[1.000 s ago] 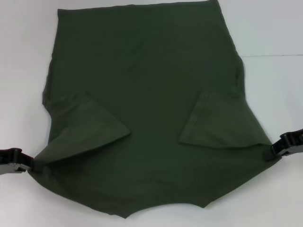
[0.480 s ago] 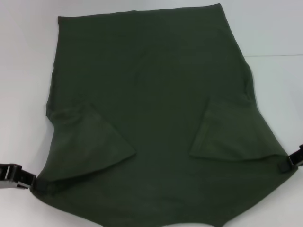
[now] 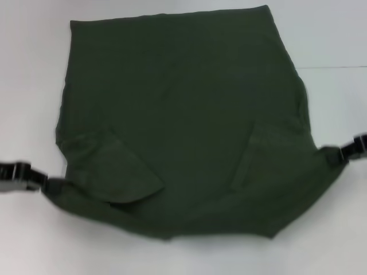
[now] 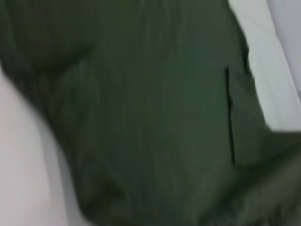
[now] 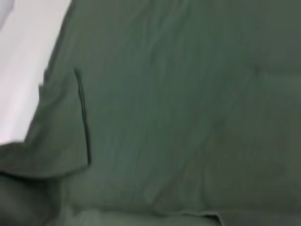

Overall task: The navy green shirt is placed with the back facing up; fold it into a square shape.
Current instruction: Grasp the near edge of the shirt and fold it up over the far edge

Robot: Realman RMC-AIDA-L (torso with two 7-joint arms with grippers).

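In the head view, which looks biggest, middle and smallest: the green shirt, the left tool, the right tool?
1. The navy green shirt, by far the largest; it fills most of the view.
2. The left tool and right tool, each gripping a shirt edge: both small and cut off by the picture's edges, so they can't be ranked.

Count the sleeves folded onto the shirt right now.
2: the left sleeve lies near the left gripper, the right sleeve near the right gripper, both on the shirt.

Black left claw (image 3: 49,184), black blocky right claw (image 3: 335,156)
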